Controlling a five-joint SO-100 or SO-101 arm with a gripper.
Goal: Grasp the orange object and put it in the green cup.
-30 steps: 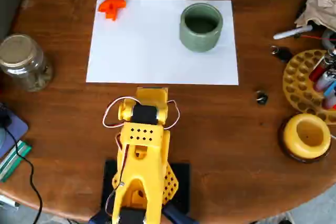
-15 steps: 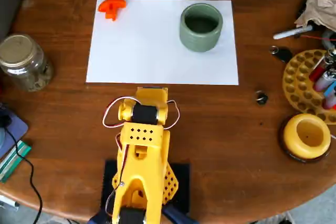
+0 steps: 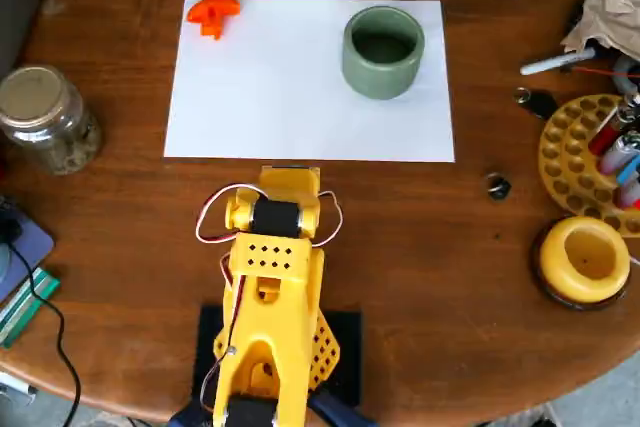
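Nothing is seen to have moved since the earlier frames: the arm, the orange piece and the cup are all found where they were a second ago. In the overhead view the yellow arm point(image 3: 270, 287) is folded over its dark base at the near edge of the round wooden worktop point(image 3: 420, 247), with its upper end just short of the near edge of a white sheet of paper point(image 3: 300, 97). The pincer is hidden beneath the arm's own body, so whether its fingers are spread or pressed together cannot be told.

The orange piece point(image 3: 212, 13) is lying at the far left corner of the paper, partly over the paper's left edge, well apart from the arm. The green cup point(image 3: 383, 50) is standing upright near the far right corner of the paper, its dark inside showing, and nothing orange can be made out in it. The two are kept well apart by a bare stretch of paper.

A glass jar point(image 3: 45, 119) with a metal lid is placed near the left edge of the worktop. Near the right edge a round yellow holder point(image 3: 585, 260) on a dark ring is seen, and just beyond it a yellow perforated tray point(image 3: 572, 159) holding what are probably pens, though that corner is cluttered and hard to read. A dark cable point(image 3: 40, 307) is draped over the near left edge.
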